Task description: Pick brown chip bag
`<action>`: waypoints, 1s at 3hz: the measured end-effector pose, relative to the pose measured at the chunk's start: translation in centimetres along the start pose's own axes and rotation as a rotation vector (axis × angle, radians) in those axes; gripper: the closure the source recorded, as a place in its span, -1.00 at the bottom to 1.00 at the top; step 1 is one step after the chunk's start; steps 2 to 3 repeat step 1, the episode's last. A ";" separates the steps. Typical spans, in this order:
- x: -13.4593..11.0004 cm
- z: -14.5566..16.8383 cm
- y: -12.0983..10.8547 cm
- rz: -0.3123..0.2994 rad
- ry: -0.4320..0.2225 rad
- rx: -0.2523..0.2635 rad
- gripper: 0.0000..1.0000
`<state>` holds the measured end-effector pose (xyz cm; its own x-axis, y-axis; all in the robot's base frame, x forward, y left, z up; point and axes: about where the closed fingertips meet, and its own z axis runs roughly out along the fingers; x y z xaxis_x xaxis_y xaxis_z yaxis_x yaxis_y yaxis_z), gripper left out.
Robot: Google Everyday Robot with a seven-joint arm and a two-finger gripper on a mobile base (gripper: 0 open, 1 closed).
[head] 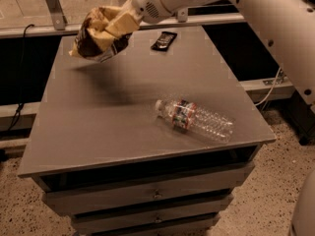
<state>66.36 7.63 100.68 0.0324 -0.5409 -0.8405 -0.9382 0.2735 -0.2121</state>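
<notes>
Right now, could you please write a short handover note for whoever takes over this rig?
Gripper: shut on the brown chip bag, up above the far left part of the table.
Brown chip bag: crumpled in the fingers, hanging clear of the tabletop, with its shadow on the surface below.
Other things: a plastic bottle lies on its side near the front right, and a small black wrapper lies by the far edge. Neither touches the gripper.
Done: bag gripped and off the table.
Left: little, it seems; keep the grip firm and the bag clear of the table.
</notes>
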 end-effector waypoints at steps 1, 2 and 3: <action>-1.7 -2.4 -1.9 0.006 -0.025 0.032 1.00; -1.7 -2.4 -1.9 0.006 -0.025 0.032 1.00; -1.7 -2.4 -1.9 0.006 -0.025 0.032 1.00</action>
